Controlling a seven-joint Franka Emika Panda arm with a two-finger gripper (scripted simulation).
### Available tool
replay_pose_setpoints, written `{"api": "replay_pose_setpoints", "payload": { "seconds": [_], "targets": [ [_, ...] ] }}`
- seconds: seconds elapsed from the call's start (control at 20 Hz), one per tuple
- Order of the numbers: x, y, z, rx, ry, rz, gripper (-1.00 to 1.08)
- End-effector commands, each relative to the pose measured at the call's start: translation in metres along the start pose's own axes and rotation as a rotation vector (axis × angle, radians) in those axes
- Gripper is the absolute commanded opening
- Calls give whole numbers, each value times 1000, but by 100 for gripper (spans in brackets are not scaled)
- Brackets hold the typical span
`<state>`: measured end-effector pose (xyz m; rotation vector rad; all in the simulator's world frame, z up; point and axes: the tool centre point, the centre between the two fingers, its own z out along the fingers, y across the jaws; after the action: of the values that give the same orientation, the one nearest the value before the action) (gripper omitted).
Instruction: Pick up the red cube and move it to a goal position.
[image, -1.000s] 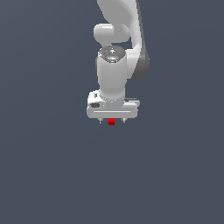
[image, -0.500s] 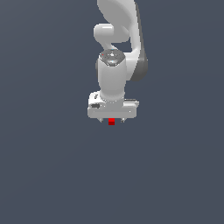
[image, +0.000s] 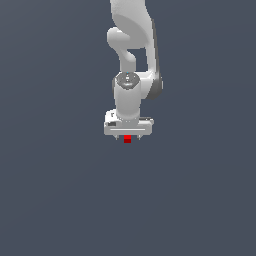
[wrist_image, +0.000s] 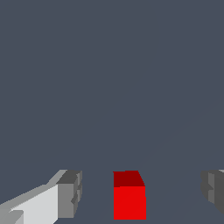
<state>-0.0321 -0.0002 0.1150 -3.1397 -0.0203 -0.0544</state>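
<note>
The red cube (image: 127, 139) shows in the exterior view just under the white gripper (image: 127, 136), which points straight down over it. In the wrist view the red cube (wrist_image: 129, 197) sits between the two grey fingertips (wrist_image: 70, 192), with a clear gap on each side. The gripper (wrist_image: 142, 192) is open and touches nothing. The cube rests on the plain dark grey floor. No goal marker shows in either view.
The white arm (image: 132, 45) rises above the gripper toward the top of the exterior view. All around is flat dark grey floor (image: 60, 190).
The arm and gripper have moved down toward the cube. The cube stays in the same place under the gripper.
</note>
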Motion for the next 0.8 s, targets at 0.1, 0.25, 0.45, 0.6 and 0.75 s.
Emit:
{"api": "replay_pose_setpoints", "payload": {
  "seconds": [0.1,0.25,0.45,0.6,0.75],
  "targets": [
    [-28,1,36,0,-14,-4,100],
    [-43,1,56,0,-21,-6,100],
    [-58,2,76,-1,-29,-9,100],
    [-64,2,85,-1,-32,-10,100],
    [-68,2,91,-1,-34,-10,100]
  ]
}}
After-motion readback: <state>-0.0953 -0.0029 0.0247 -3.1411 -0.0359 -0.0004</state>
